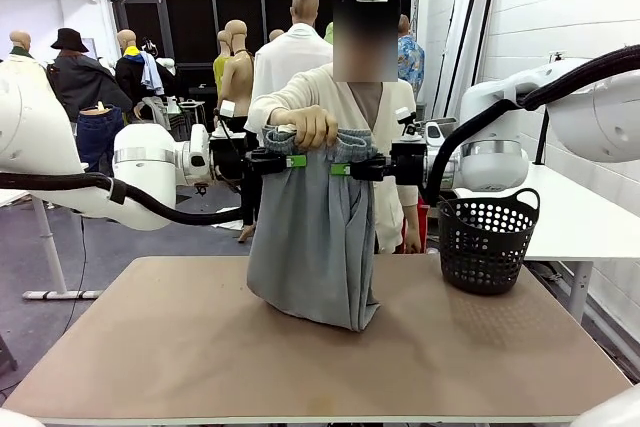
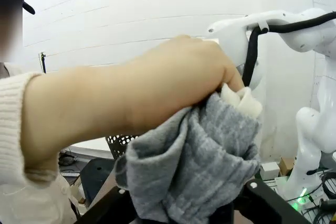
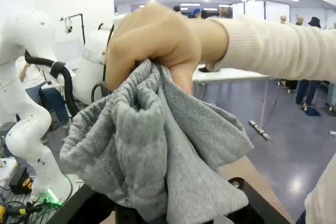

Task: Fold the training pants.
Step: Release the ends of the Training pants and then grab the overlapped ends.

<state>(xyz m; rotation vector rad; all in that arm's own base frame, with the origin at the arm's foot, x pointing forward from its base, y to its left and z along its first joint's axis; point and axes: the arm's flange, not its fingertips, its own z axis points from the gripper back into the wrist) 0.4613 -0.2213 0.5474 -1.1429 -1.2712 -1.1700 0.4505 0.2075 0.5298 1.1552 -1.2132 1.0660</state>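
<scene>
The light grey soft jersey training pants [image 1: 315, 237] hang upright over the middle of the tan tabletop [image 1: 180, 347], their gathered elastic waistband at the top and their lower end bunched and touching the tabletop. The person's hand [image 1: 312, 127], coming out of a cream knitted sleeve [image 1: 285, 97], grips the waistband from above at its centre.

The robot's left hand [image 1: 288, 160], black with green pads, reaches in from the left and clenches the waistband just beside the person's fingers. The robot's right hand [image 1: 348, 168] comes in from the right and clenches the waistband on the other side. The two robot hands face each other, with the bunched waistband and the person's grip between them.

In the left wrist view, the grey fabric [image 2: 194, 171] fills the gap between the black fingers [image 2: 268, 203], and the person's hand [image 2: 173, 82] holds the cloth right above them. In the right wrist view, the fabric [image 3: 157, 150] is likewise gathered between the fingers, under the person's fist [image 3: 152, 45].

A black perforated plastic basket [image 1: 486, 242] with a handle stands on the tabletop to the right, well apart from the pants.
</scene>
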